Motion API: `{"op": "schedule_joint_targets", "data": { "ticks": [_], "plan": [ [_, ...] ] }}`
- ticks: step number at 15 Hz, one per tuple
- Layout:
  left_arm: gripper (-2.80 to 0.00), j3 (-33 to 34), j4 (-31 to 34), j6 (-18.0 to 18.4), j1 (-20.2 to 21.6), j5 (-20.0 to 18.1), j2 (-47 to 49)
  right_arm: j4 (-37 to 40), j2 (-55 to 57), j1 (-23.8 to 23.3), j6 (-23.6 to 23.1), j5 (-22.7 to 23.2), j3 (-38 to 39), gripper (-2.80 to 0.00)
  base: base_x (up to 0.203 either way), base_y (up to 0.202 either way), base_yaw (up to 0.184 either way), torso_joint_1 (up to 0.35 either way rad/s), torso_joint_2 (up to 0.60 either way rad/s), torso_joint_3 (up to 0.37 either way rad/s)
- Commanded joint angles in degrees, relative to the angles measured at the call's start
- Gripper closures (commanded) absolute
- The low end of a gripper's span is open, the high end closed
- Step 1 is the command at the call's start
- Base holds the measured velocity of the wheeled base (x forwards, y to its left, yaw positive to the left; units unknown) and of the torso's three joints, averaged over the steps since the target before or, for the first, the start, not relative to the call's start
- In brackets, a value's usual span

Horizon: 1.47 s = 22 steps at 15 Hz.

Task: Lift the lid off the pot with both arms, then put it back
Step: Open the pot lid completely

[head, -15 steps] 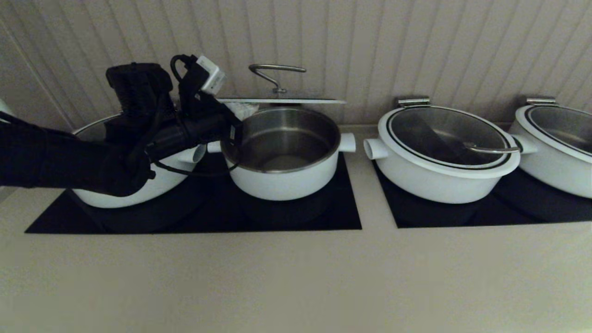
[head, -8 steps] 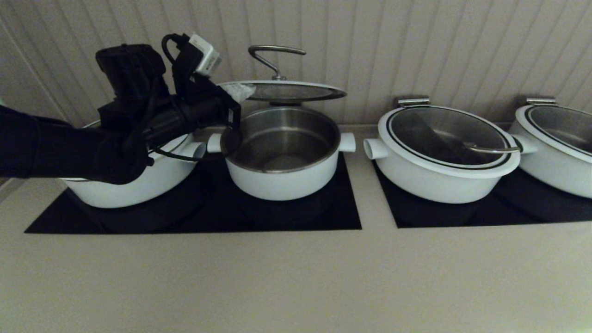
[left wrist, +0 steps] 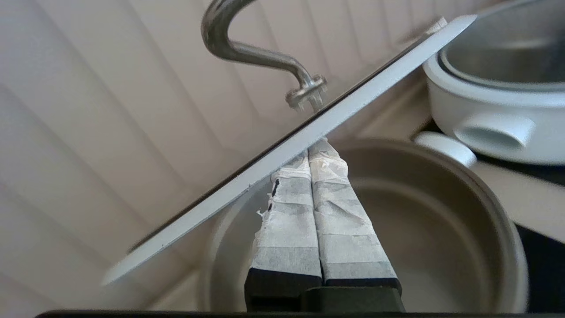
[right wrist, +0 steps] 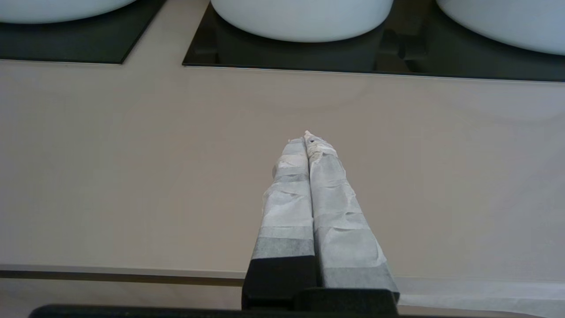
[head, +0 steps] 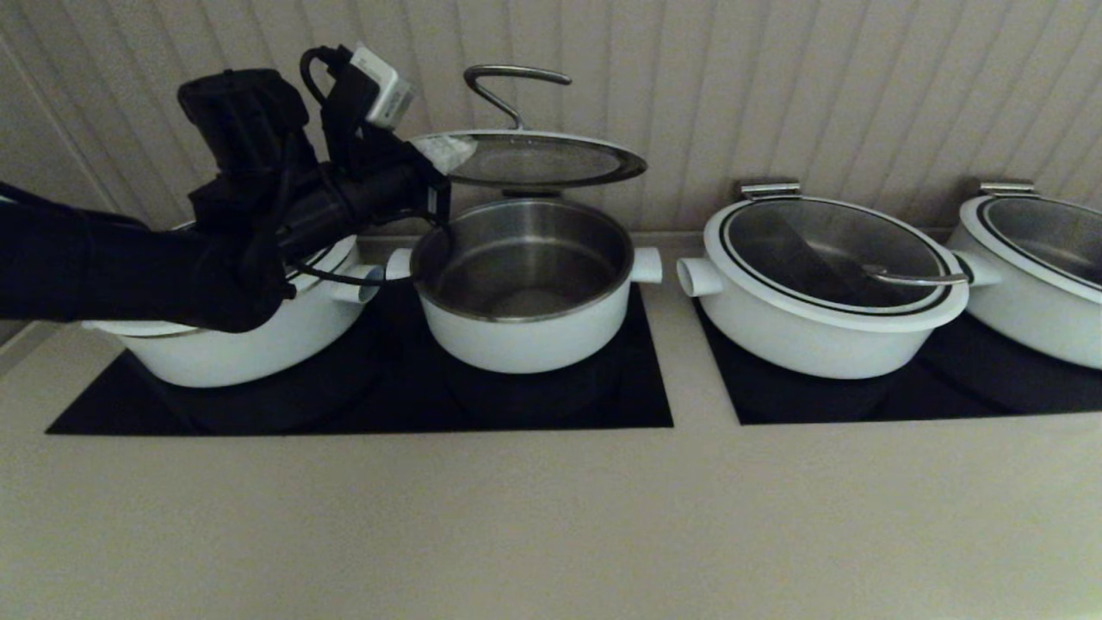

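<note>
Round glass lid [head: 535,158], curved steel handle [head: 512,86]

We see the head view dim and warm-toned, the left gripper [head: 443,155] and its arm a near-featureless black mass. Just beyond the gripper, soft highlights ride the lid [head: 538,159] and the pot [head: 525,288]. Both wrist views are far brighter; the lid's edge nearest the fingers [left wrist: 329,194] looks slightly smeared.
</note>
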Motion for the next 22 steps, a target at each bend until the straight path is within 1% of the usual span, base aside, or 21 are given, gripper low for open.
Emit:
{"op": "schedule_joint_targets", "data": {
  "ticks": [1,4,7,12,14,16,20,22],
  "plan": [
    [0.00,-2.9,-0.6,0.1,0.0,0.3,2.1,0.0,0.1,0.0,0.0,0.0,0.0,0.00,0.000,0.000,0.000,0.000,0.00,0.000],
    [0.00,-7.2,-0.7,0.2,0.0,0.7,4.3,0.0,0.1,0.0,-0.1,0.0,0.0,0.00,0.000,0.000,0.000,0.000,0.00,0.000],
    [0.00,-11.2,-0.8,1.4,0.1,0.7,6.2,0.0,0.1,0.1,-0.1,0.0,0.0,0.00,0.000,0.000,0.000,0.000,0.00,0.000],
    [0.00,-19.3,-0.8,2.2,0.2,0.7,9.2,0.0,0.1,0.0,0.0,0.0,0.0,0.00,0.000,0.000,0.000,0.000,0.00,0.000],
    [0.00,-20.9,-0.8,3.2,0.3,0.6,10.1,0.0,0.1,0.0,0.0,0.0,0.0,0.00,0.000,0.000,0.000,0.000,0.00,0.000],
    [0.00,-22.4,-0.8,3.4,0.6,0.6,11.0,0.0,0.1,0.1,0.0,0.0,0.0,0.00,0.000,0.000,0.000,0.000,0.00,0.000],
    [0.00,-27.5,-0.8,3.8,0.8,0.6,14.0,0.0,0.1,0.0,0.0,0.0,0.0,0.00,0.000,0.000,0.000,0.000,0.00,0.000],
    [0.00,-28.7,-0.8,4.2,0.8,0.6,15.3,0.0,0.1,0.0,0.0,0.0,0.0,0.00,0.000,0.000,0.000,0.000,0.00,0.000]
  ]
}}
